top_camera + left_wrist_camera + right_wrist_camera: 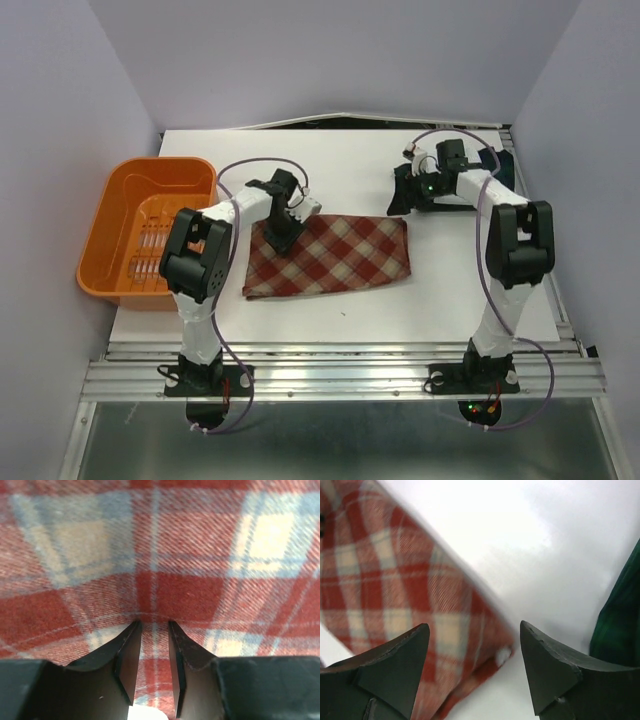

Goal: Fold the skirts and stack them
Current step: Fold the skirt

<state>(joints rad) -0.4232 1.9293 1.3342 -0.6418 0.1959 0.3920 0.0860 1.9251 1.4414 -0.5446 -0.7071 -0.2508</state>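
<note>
We've got a left arm (200, 320) & right arm (497, 320): white link shells w/ black joint housings, thin purple cables (445, 130) looping alongside, black bases (205, 378) w/ tiny red/green LEDs. Left fingers (115, 670) & right fingers (390, 665): matte black, wedge-shaped.

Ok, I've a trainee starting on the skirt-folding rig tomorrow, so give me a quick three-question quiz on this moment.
1. True or false: the right gripper grips the red-and-tan plaid skirt.
2. Fill in: the dark green plaid skirt lies at the table's far ____ side.
3. The left gripper has its fingertips on: A the red-and-tan plaid skirt, B the dark green plaid skirt, C bare table.
Key: 1 false, its jaws are open and empty; 2 right; 3 A.
</note>
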